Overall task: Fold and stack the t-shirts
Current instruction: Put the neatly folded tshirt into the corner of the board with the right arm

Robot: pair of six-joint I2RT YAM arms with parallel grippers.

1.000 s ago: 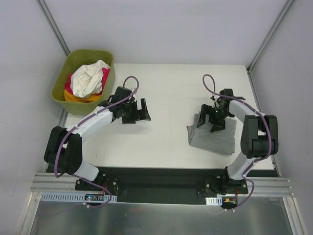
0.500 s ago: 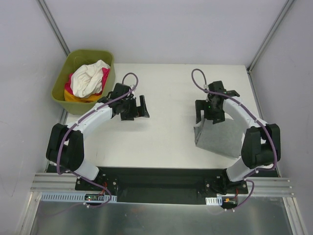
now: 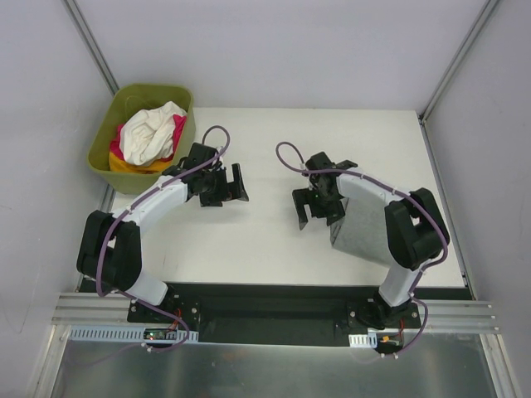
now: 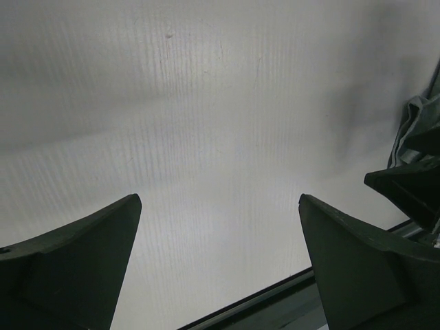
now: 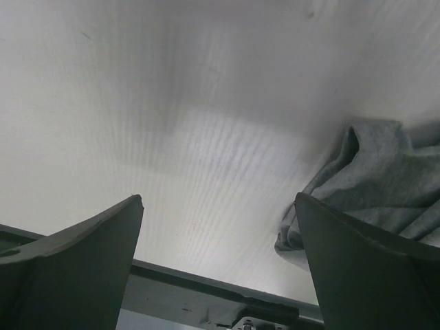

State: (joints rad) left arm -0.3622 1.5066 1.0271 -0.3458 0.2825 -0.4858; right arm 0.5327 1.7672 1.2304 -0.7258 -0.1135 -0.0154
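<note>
Here left gripper (image 3: pixel 230 192), right gripper (image 3: pixel 317 214) gaping; grey t-shirt (image 3: pixel 365 236) adjacent.

The overhead view was bright, evenly lit from above and sharp, with only short, soft shadows on the white table (image 3: pixel 274 240). Both wrist views were dimmer and grainier. A pale patch of glare lay mid-surface with faint vertical banding, and the left gripper (image 4: pixel 218 197) and right gripper (image 5: pixel 218 197) appeared as dark, soft-edged silhouettes.
</note>
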